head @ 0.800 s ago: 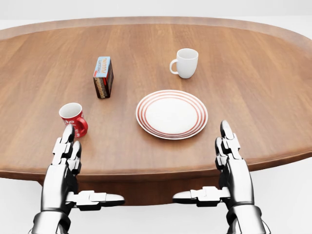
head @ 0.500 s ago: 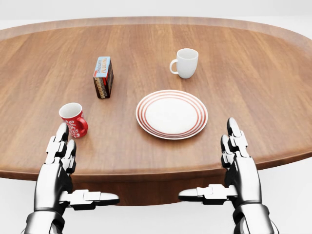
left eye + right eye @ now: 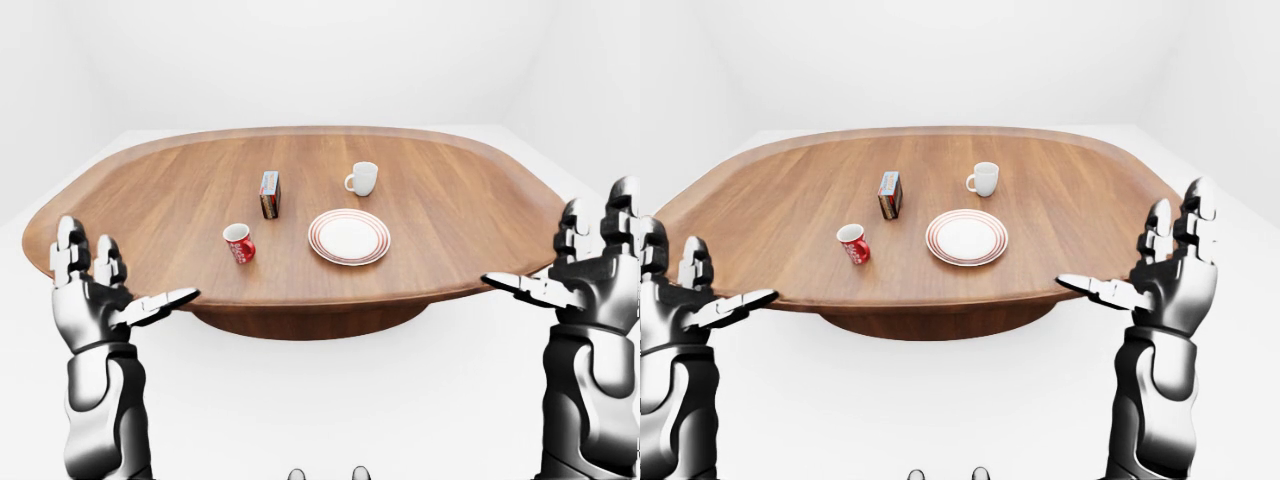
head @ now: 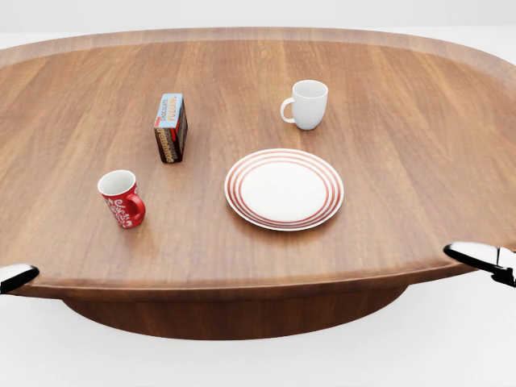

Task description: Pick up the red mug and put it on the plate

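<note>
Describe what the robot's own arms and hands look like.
Both arms are glossy white with dark joints. The left hand and right hand each have three blocky, segmented fingers with rounded tips. No cables, markings or sleeves are visible.

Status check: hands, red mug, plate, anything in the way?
Left hand and right hand open, clear of table. Red mug upright, untouched, left of plate. Nothing between them.

Red mug [image 3: 238,243] left of plate [image 3: 349,237], oval table [image 3: 180,200]
</note>
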